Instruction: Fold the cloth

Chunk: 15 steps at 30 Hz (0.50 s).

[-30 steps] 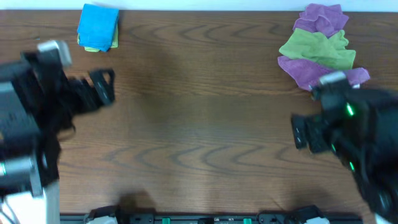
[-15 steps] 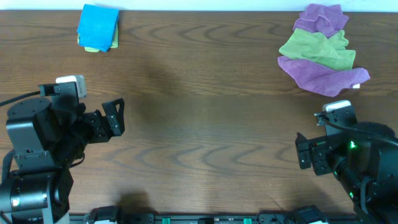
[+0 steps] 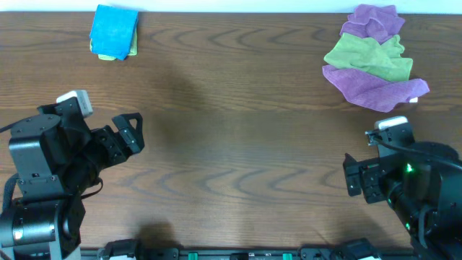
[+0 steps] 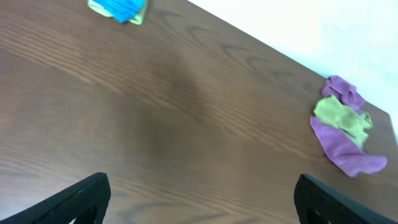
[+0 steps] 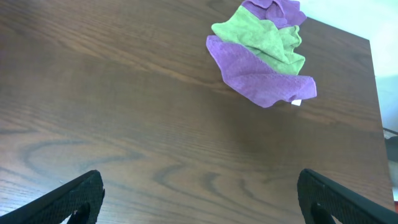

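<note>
Sky-blue cloth (image 3: 114, 30) lies folded; white tag (image 5: 296, 102) on purple cloth (image 5: 261, 78) unreadable.

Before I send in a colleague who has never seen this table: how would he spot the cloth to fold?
On the wooden table, look to the far corner on the side of the left arm, opposite the heap of purple and lime-green cloths. The cloth there is the only sky-blue one, a compact rectangle with lime-green peeking from beneath.
</note>
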Motion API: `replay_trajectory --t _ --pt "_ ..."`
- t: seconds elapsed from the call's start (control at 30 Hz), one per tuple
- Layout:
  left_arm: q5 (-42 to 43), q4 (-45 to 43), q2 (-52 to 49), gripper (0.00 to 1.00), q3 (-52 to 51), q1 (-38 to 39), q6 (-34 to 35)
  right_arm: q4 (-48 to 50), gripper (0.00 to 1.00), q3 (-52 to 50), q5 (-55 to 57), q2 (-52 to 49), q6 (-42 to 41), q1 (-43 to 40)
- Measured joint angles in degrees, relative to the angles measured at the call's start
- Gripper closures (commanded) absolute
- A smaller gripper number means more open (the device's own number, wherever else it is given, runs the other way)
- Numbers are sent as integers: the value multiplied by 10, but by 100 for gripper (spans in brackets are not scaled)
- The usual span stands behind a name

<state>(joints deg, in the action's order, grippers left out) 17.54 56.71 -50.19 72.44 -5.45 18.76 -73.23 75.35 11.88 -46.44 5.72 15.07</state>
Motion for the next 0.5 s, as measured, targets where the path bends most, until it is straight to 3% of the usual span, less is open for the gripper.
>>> replay_trajectory --t 0.3,0.5 --pt "-115 -2 -5 5 -1 1 -13 0 1 0 0 0 0 0" --pt "-156 -141 10 5 -73 -6 -127 0 1 0 2 0 0 0"
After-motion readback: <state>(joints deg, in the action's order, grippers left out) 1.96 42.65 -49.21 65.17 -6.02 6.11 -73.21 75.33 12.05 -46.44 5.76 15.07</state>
